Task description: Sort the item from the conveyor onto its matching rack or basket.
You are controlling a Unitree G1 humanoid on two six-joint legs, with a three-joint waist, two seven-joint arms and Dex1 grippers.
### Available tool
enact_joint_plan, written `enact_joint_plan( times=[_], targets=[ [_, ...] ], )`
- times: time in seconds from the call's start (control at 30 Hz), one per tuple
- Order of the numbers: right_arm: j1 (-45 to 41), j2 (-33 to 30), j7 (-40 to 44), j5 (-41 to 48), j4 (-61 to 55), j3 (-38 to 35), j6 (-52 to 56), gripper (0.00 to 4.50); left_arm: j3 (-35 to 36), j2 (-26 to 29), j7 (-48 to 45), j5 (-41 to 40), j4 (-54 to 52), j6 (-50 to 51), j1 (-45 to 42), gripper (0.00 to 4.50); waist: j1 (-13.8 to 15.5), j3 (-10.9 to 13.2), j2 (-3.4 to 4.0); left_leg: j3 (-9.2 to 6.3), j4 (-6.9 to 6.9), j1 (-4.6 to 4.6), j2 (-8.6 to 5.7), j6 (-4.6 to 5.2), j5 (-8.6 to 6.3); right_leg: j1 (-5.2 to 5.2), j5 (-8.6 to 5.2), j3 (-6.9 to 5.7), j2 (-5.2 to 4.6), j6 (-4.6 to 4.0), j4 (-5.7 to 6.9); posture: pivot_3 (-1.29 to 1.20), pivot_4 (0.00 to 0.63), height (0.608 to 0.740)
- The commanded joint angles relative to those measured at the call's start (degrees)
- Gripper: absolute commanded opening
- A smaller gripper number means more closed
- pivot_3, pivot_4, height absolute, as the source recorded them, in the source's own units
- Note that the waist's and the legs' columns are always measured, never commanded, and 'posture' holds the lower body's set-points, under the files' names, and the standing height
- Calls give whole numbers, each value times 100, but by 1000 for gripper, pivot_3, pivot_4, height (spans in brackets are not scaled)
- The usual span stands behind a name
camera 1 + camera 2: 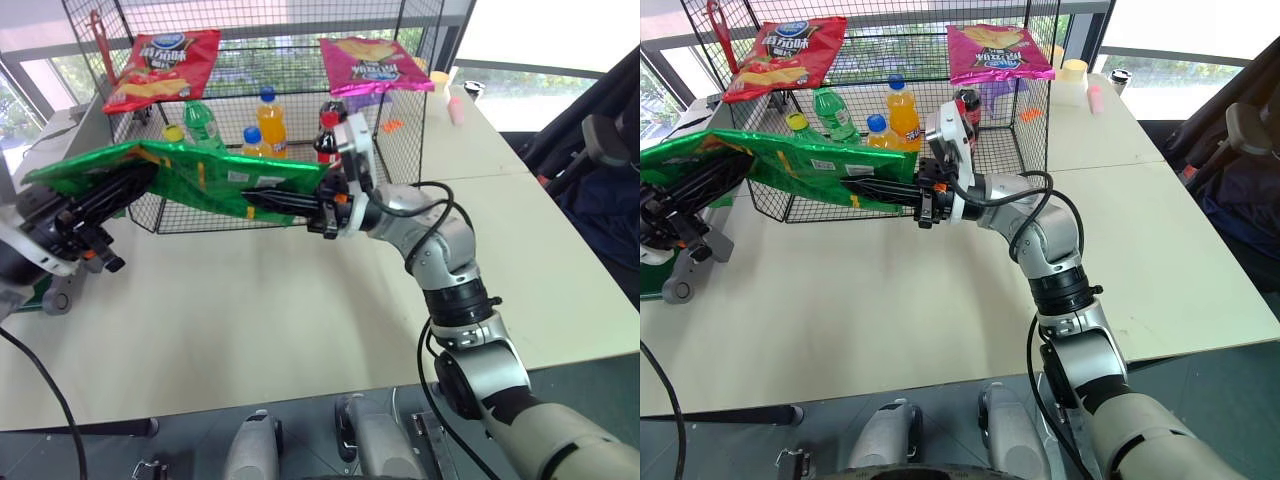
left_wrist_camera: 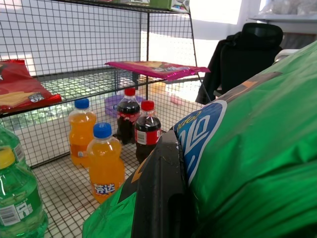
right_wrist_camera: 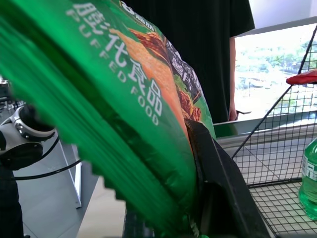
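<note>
Black wire cage (image 1: 400, 120) on the white table (image 1: 300, 320), upper shelf carrying a red bag (image 1: 165, 65) and a pink bag (image 1: 372, 62). Below, inside the cage: 2 green bottles (image 1: 203, 123), 2 orange bottles (image 1: 270, 120), 2 cola bottles (image 1: 326, 138). Green bag (image 1: 190, 175) held flat in the air just in front of the cage, above the table, between both grippers. Left gripper (image 1: 125, 185) pinching one end, jaws pressed together on it. Right gripper (image 1: 272, 203) pinching the other end, fingers (image 3: 218, 173) clamped on the foil. A person in black behind, in the right wrist view.
</note>
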Motion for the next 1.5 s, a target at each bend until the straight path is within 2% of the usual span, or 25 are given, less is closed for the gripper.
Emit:
enact_joint_plan(
  times=[0.03, 0.2, 0.23, 0.33, 0.5, 0.57, 0.67, 0.83, 0.93, 1.1, 1.33, 1.5],
  targets=[
    [-206, 84, -42, 89, -191, -121, -197, 13, 179, -1, 73, -3, -143, 37, 112, 0, 1, 0, 0, 0, 0, 0, 0, 0, 0, 0, 0, 0, 0, 0, 0, 0, 150, 740],
    [-236, 89, -40, 52, -167, -117, -336, 13, 228, -3, 254, -141, -109, 160, 179, 0, 1, 0, 0, 0, 0, 0, 0, 0, 0, 0, 0, 0, 0, 0, 0, 0, 150, 740],
    [-241, 88, -37, 47, -154, -118, -364, 2, 229, 0, 296, -160, -99, 183, 181, 268, 1, 0, 0, 0, 0, 0, 0, 0, 0, 0, 0, 0, 0, 0, 0, 0, 150, 740],
    [-261, 96, -64, 9, -114, -134, -496, 0, 262, -3, 418, -366, -40, 265, 162, 1300, 1, 0, 0, 0, 0, 0, 0, 0, 0, 0, 0, 0, 0, 0, 0, 0, 150, 740],
    [-289, 81, -73, -143, -32, -101, -809, 0, 412, -46, 612, -652, 75, 274, 63, 3743, 1, 0, 0, 0, 0, 0, 0, 0, 0, 0, 0, 0, 0, 0, 0, 0, 150, 740],
    [-299, 71, -77, -242, 16, -70, -966, 0, 518, -39, 689, -769, 126, 263, 58, 4450, -1, 0, 0, 0, 0, 0, 0, 0, 0, 0, 0, 0, 0, 0, 0, 0, 150, 740],
    [-330, 81, -127, -425, 99, -52, -1276, 0, 853, -71, 887, -940, 201, 248, 150, 4450, -5, 0, 0, 0, -1, 0, 0, 0, 0, -1, 0, 0, 0, 0, 0, 0, 150, 740],
    [-613, 137, -293, -813, 439, -109, -2006, 0, 1767, -303, 768, -454, 111, 222, 1205, 4450, -22, 1, 2, 10, -11, 3, 0, 0, 0, -11, 0, 10, 1, -1, -1, 0, 150, 740],
    [-809, 133, -358, -1079, 662, -105, -2502, 0, 2019, -576, 700, -197, 136, 51, 1667, 4450, -2, 0, 0, 11, -15, 1, 1, 0, 0, -15, -2, 12, 1, -2, -1, 0, 150, 740],
    [-1389, 143, -678, -1914, 1465, -35, -3953, 0, 1685, -1113, 805, 78, -258, -204, 1942, 4450, 11, -1, -3, 11, -5, 1, -2, -4, 2, -7, -14, 13, -1, -25, -5, 0, 150, 740],
    [-2403, 13, -1897, -3728, 3388, 419, -6030, 0, 1141, -1593, 971, 364, -627, -469, 1989, 4450, -12, -5, -9, 19, -5, 4, -3, -7, 3, -6, -12, 32, -1, -28, -5, 0, 150, 740],
    [-3094, -194, -3202, -5146, 4616, 1007, -6772, 0, 951, -1705, 1009, 478, -665, -611, 1986, 4450, -16, -5, -8, 25, -9, 0, -4, -7, 4, -16, -12, 45, -1, -29, -5, 0, 150, 740]
  ],
)
